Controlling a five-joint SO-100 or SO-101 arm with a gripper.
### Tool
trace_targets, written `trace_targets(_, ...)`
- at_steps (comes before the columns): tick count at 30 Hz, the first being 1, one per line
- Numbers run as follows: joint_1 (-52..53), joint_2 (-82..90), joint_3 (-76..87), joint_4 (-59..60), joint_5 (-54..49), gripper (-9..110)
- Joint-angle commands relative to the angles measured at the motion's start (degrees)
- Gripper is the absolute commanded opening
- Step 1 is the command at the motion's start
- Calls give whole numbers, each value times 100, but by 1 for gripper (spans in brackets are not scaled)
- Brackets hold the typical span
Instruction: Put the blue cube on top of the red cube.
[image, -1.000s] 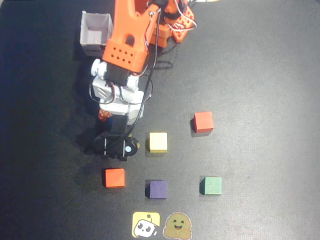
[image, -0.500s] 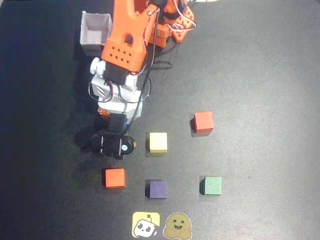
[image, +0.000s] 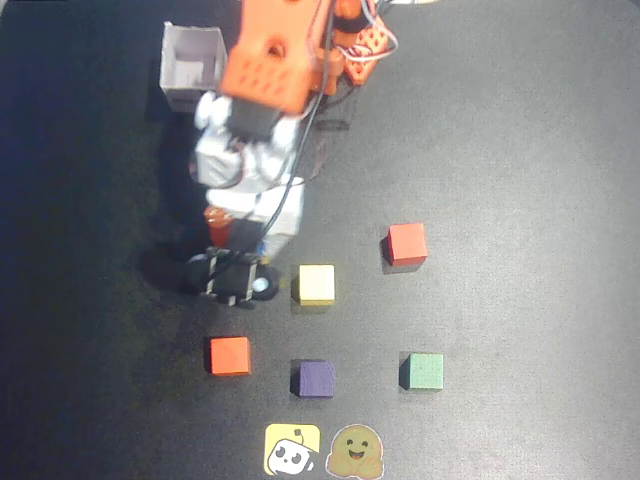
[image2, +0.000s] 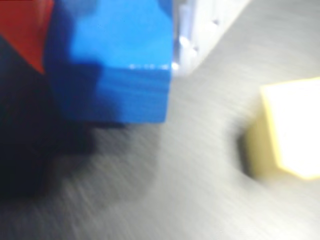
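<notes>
Here, coloured cubes dot a dark tabletop (image: 520, 150).

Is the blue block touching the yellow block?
Apart. The wrist view shows bare table between the blue cube and the yellow cube.

yellow cube (image: 317, 284) sitting mid-mat; blurred at right in wrist view. orange-red cube (image: 230, 355), purple cube (image: 317, 378), green cube (image: 426, 371) lying in a row toward the bottom edge of the black mat (image: 520, 150). two stickers (image: 320, 452) lying at that edge. white open box (image: 191, 66) standing near the top edge.
</notes>
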Motion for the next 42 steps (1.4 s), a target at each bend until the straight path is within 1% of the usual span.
trace_targets(1,-387,598,-264,62,387,2)
trace_targets(6,-896,782,-290,97,492,2)
trace_targets(11,-1635,861,-246,88,905,2)
trace_targets(18,-2435,545,-325,-439,888,2)
trace_targets(30,-2856,-563,-1266,-1397,853,2)
trace_targets(34,-2821,-958,-1819,-659,1037,2)
trace_targets(38,-2812,-967,-1802,-26,1178,2)
trace_targets(42,-2874,-844,-1793,325,1169,2)
